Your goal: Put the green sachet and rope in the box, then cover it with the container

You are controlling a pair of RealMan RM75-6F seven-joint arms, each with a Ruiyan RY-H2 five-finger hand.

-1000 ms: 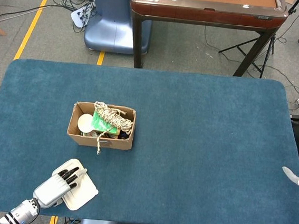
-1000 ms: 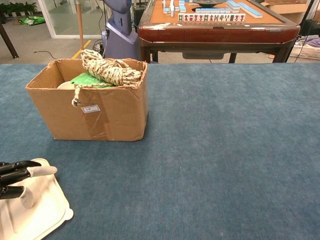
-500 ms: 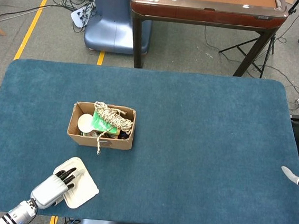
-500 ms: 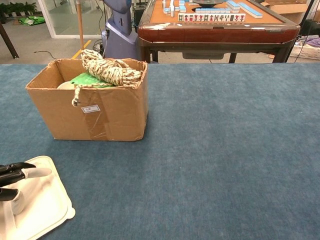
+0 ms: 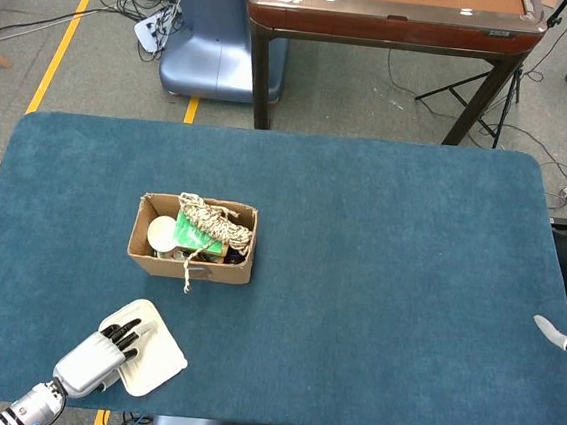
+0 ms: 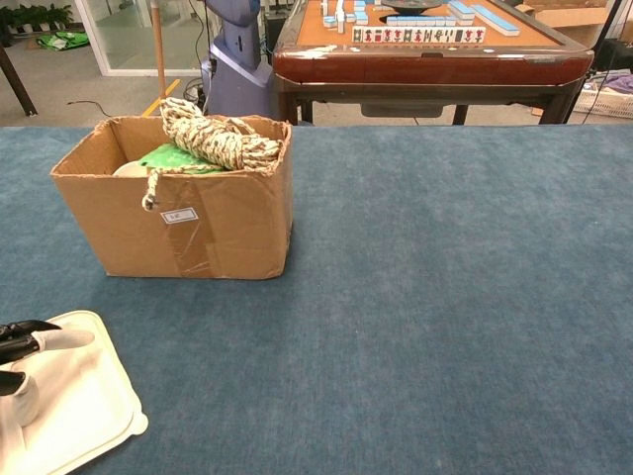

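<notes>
A cardboard box (image 5: 190,265) (image 6: 178,233) stands left of the table's middle. A coil of rope (image 5: 218,222) (image 6: 213,139) is heaped on its top, one end dangling over the front wall. The green sachet (image 5: 196,236) (image 6: 174,158) lies inside under the rope. A white container (image 5: 156,354) (image 6: 84,406) lies flat near the front left corner of the table. My left hand (image 5: 97,357) (image 6: 25,346) is closing its fingers over the container's near-left part. Of my right hand (image 5: 553,334) only two fingertips show at the table's right edge.
A pale round object (image 5: 163,233) sits in the box's left half. Beyond the blue table (image 5: 391,243) stand a wooden mahjong table (image 5: 393,12) (image 6: 425,49) and a blue machine base (image 5: 204,44).
My left hand has slid back toward the front left corner, so less of it lies on the container. The container, box and right hand have hardly moved.
</notes>
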